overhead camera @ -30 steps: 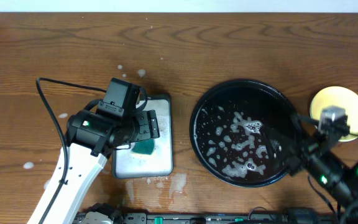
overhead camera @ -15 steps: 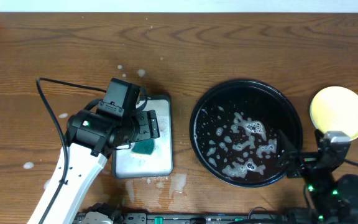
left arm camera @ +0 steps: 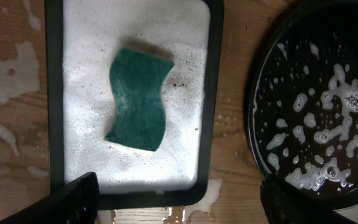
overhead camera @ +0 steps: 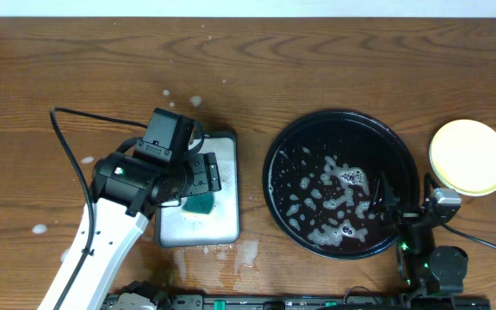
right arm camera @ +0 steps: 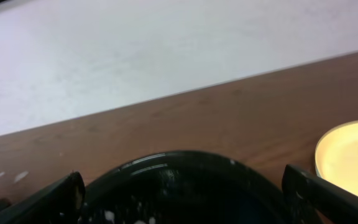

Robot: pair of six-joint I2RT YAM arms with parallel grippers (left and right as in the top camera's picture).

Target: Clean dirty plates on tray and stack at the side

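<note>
The tray (overhead camera: 275, 164) is large, round and black with a raised rim, and it sits on the wooden counter (overhead camera: 76, 69) right of centre. Its floor is wet and speckled with white foam, thickest toward the middle and lower part. A pale yellow plate (overhead camera: 470, 157) lies on the counter just to the right of the tray, outside the rim. Its face looks plain and even. I cannot tell whether other plates lie under it.

To the left of the tray is a rectangular sponge tray (left arm camera: 209, 93) with a black rim, full of white suds. A green sponge (left arm camera: 137, 99) lies flat in the foam. Splashes of foam dot the counter around it.

The left gripper (left arm camera: 180, 180) hangs over the far left part of the sponge tray with its jaws spread wide. It grasps nothing, and the sponge lies apart from both fingers. The right gripper (right arm camera: 182, 177) sits low at the near right edge of the black tray, jaws likewise spread wide and empty. From its wrist camera the tray's rim shows between the fingers and the yellow plate shows to the right.
</note>
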